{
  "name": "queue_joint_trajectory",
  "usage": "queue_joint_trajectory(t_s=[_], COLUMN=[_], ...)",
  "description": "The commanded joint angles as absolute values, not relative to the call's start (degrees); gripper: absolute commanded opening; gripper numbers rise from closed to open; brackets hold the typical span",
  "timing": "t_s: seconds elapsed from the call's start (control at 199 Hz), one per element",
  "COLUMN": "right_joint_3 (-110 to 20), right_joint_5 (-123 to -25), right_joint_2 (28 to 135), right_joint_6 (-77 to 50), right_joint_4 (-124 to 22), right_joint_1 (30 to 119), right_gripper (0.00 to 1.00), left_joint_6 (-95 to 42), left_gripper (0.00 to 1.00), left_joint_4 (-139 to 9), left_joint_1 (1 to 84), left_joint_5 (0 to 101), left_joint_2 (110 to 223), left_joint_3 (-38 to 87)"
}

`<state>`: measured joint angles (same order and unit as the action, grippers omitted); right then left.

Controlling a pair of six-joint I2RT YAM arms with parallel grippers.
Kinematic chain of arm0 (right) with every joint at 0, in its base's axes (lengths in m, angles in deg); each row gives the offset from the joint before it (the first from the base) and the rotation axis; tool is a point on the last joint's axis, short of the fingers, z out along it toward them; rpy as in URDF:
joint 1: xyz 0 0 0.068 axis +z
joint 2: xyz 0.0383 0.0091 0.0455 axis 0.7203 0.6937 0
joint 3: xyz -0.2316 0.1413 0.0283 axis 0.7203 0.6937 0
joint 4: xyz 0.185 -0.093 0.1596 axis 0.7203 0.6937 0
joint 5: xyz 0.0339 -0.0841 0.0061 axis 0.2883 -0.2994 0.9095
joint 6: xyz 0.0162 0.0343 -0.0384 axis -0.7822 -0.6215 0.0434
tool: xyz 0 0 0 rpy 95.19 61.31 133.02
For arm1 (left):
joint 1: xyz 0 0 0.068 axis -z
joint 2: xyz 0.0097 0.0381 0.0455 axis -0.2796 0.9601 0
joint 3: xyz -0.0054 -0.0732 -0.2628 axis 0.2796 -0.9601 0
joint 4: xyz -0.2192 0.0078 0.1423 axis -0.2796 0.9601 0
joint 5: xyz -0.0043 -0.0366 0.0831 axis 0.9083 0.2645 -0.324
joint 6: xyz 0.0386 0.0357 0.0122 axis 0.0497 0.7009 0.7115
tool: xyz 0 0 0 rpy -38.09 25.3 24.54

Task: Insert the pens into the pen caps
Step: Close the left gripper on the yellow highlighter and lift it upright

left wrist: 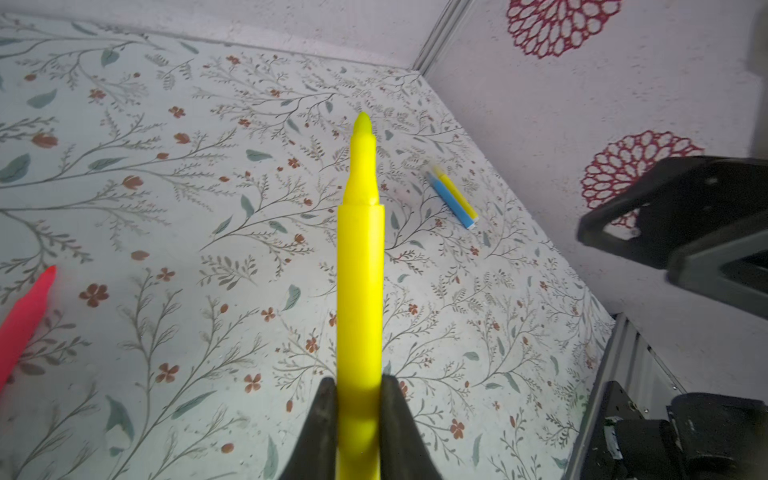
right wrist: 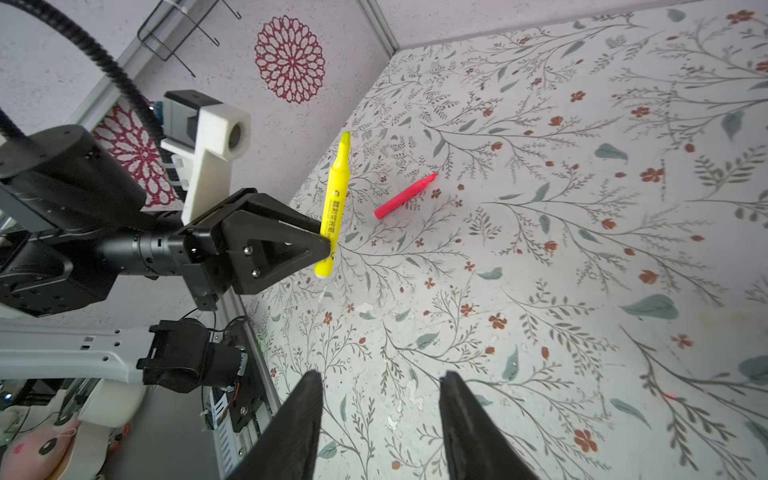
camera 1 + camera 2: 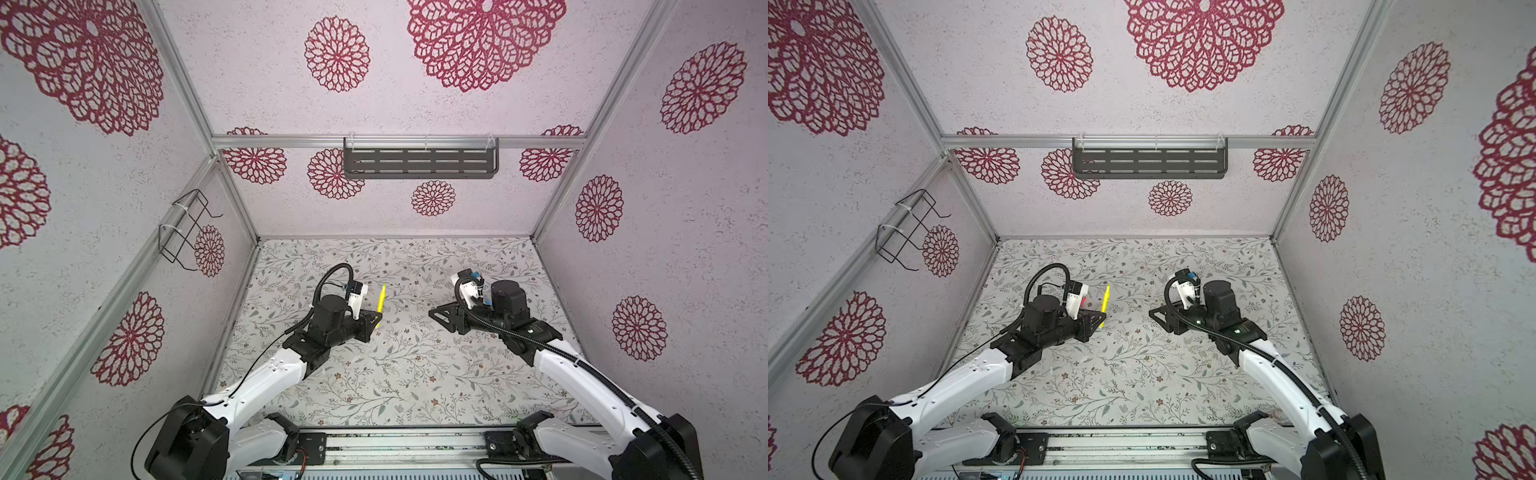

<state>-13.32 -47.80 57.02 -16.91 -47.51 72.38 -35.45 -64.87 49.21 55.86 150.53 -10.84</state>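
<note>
My left gripper (image 1: 359,380) is shut on a bright yellow pen (image 1: 360,270), which it holds above the mat with the tapered tip pointing away; both top views show it (image 3: 381,301) (image 3: 1105,301). From the right wrist view the same pen (image 2: 334,208) sticks up out of the left gripper (image 2: 326,245). A red-pink pen (image 2: 405,196) (image 1: 25,316) lies on the mat just beyond it. A blue pen (image 1: 451,201) and a second yellow pen (image 1: 457,193) lie side by side further off. My right gripper (image 2: 380,376) (image 3: 434,311) hangs open and empty, facing the left one. I cannot make out the pen caps against the mat.
The floral mat (image 3: 415,374) is walled in on three sides. A black slotted shelf (image 3: 419,163) hangs on the back wall, and a wire rack (image 3: 187,226) on the left wall. A metal rail (image 3: 415,444) runs along the front edge. Faint whitish flecks (image 2: 365,307) dot the mat.
</note>
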Motion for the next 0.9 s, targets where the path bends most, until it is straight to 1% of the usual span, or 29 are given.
queue_joint_trajectory(t_s=[0.0, 0.176, 0.517, 0.898], right_joint_3=[-15.9, -18.3, -22.0, -23.5], right_joint_5=[-45.9, -46.4, -46.2, -46.4], right_joint_2=[58.8, 62.0, 65.8, 68.8], right_joint_6=[-19.6, -20.2, -21.2, -22.3], right_joint_4=[-54.3, -55.8, -58.0, -60.8], right_joint_1=[74.5, 77.3, 80.6, 83.0], right_gripper=[0.49, 0.49, 0.50, 0.49], left_joint_6=[-36.3, -37.1, -37.7, -38.0], left_gripper=[0.13, 0.13, 0.13, 0.12], left_joint_4=[-70.6, -73.0, -75.3, -76.2], left_joint_1=[51.2, 53.2, 57.0, 59.0], left_joint_5=[56.3, 56.3, 53.2, 52.2], left_joint_2=[148.4, 147.8, 147.7, 147.9], left_joint_3=[-11.7, -12.0, -12.4, -13.0])
